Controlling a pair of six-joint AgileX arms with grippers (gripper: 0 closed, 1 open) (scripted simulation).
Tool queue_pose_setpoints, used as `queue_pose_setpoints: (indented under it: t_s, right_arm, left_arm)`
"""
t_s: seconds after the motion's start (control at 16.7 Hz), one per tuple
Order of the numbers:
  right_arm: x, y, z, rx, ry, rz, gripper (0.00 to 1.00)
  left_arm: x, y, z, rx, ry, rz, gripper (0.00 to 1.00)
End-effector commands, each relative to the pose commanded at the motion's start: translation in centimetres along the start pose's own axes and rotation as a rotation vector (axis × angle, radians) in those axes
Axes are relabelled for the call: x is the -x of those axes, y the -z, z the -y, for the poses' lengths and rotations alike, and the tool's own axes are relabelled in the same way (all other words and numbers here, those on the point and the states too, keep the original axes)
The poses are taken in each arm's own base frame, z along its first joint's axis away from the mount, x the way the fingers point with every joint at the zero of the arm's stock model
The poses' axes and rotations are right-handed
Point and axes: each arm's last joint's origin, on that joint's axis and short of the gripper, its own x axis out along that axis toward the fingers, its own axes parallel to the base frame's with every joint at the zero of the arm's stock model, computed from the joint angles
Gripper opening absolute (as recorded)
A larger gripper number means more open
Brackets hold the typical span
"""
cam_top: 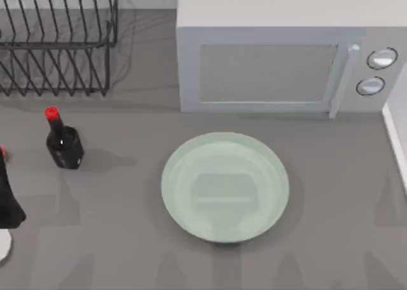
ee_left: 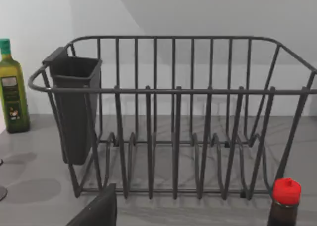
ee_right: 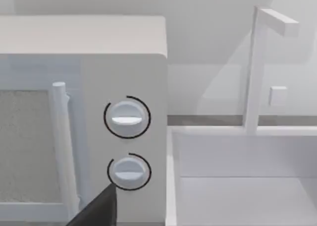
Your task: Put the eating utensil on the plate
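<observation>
Fig. | spoon [cam_top: 3, 245] at counter's left edge, part hidden under my left arm [cam_top: 9, 198]; long axis approx. front-to-back | plate [cam_top: 222, 188] centre, bare, well to spoon's right | left arm nearer; right arm idle by microwave [cam_top: 267, 67] | jaws, both: can't tell.

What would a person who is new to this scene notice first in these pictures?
First, the large round pale green glossy plate lying bare at the middle of the grey table, in front of the white microwave. Next, the dark bottle with a red cap standing at the table's left, before the dark wire dish rack.
</observation>
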Motion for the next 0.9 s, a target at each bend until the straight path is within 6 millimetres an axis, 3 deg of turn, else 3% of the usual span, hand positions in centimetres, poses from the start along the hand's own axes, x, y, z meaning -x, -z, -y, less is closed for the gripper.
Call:
queue_pose_setpoints:
  t_s: [0.3, 0.54, 0.72, 0.9]
  right_arm:
    - [0.0, 0.0, 0.0, 0.0, 0.0, 0.0, 1.0]
    - [0.0, 0.0, 0.0, 0.0, 0.0, 0.0, 1.0]
    - [0.0, 0.0, 0.0, 0.0, 0.0, 0.0, 1.0]
    - [0.0, 0.0, 0.0, 0.0, 0.0, 0.0, 1.0]
  left_arm:
    - [-0.1, -0.8, -0.1, 0.001, -0.007, -0.066, 1.0]
    - [-1.0, -4.1, -0.3, 0.01, -0.024, -0.259, 1.0]
    - [-3.5, -7.1, -0.6, 0.025, -0.046, -0.484, 1.0]
    - [-8.4, -8.4, -1.3, 0.05, -0.074, -0.79, 1.0]
